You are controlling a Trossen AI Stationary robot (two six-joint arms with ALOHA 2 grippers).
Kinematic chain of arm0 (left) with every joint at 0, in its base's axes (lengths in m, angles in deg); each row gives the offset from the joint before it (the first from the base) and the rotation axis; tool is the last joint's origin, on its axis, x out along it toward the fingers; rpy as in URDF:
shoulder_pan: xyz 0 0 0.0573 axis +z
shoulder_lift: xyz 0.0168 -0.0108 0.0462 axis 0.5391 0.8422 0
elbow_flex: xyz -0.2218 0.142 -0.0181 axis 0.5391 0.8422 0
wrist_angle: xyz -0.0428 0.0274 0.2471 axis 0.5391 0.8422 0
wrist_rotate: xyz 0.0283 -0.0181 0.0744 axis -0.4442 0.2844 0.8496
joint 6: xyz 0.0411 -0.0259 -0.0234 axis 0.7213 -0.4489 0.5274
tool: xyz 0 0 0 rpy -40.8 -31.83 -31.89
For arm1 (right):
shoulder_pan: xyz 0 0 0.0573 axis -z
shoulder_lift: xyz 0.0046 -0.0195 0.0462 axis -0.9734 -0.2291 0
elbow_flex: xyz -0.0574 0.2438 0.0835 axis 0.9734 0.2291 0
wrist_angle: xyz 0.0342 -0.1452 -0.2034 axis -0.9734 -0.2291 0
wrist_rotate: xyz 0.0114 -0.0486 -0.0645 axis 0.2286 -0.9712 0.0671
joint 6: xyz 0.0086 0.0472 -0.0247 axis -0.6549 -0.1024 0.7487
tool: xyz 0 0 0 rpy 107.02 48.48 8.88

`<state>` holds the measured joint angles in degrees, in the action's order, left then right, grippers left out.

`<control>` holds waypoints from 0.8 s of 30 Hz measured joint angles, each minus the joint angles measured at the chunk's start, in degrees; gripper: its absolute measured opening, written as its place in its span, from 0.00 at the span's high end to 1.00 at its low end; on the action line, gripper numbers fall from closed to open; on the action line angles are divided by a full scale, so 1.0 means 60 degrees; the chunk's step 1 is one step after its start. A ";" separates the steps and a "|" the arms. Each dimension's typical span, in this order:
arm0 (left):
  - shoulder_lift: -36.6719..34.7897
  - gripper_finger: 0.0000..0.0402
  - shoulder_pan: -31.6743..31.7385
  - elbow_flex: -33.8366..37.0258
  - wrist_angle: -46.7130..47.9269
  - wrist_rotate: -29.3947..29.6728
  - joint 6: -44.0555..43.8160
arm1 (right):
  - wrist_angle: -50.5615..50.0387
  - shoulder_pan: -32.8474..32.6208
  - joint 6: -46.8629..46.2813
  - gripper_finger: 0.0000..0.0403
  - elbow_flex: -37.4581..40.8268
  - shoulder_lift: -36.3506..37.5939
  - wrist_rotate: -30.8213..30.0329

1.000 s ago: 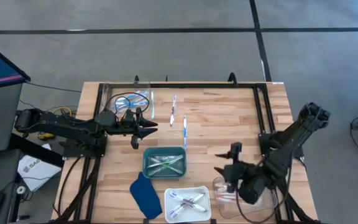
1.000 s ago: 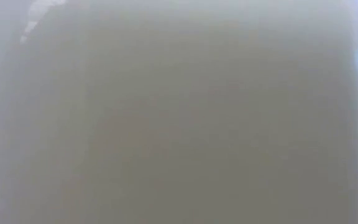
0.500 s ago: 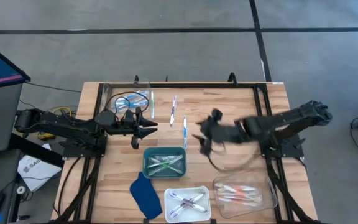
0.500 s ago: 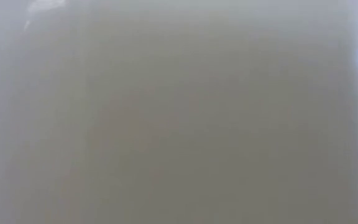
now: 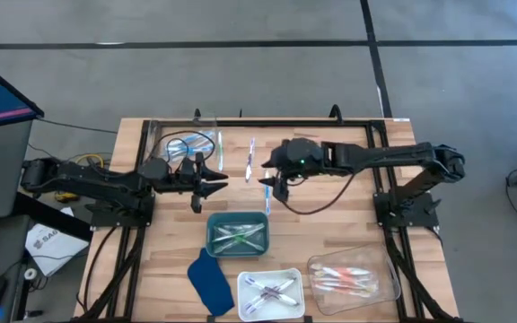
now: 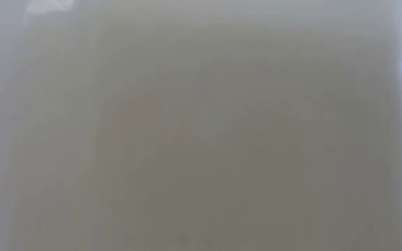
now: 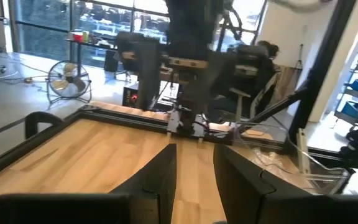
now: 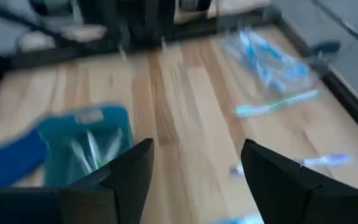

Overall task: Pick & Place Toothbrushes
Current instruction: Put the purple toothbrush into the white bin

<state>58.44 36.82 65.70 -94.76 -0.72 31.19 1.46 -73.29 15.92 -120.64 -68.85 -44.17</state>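
You see some printed letters on the white box at the left. Right end effector (image 5: 272, 185) – fingers wide, empty – hangs over loose toothbrushes (image 5: 251, 160) at the tabletop's (image 5: 330, 211) far middle. Left end effector (image 5: 214, 182) – fingers narrow, empty – waits nearby.

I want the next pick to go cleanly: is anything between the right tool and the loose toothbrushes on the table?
Nothing visible. The right tool, open, hangs right by the loose toothbrushes on bare wood; the teal tray lies nearer the front.
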 joint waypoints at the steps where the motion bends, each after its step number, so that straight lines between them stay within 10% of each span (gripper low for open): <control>1: 0.0000 0.75 0.0087 0.0000 0.0027 -0.0003 0.0000 | 0.0054 0.0048 0.0171 0.42 0.0011 -0.0001 0.0002; 24: 0.1149 0.75 0.1371 -0.1841 0.3328 0.1147 0.1005 | 0.3222 0.1334 0.0979 0.42 0.0415 -0.0342 0.2789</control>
<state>65.34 45.05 54.66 -74.79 6.16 37.22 20.79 -65.28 21.79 -118.15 -70.90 -27.44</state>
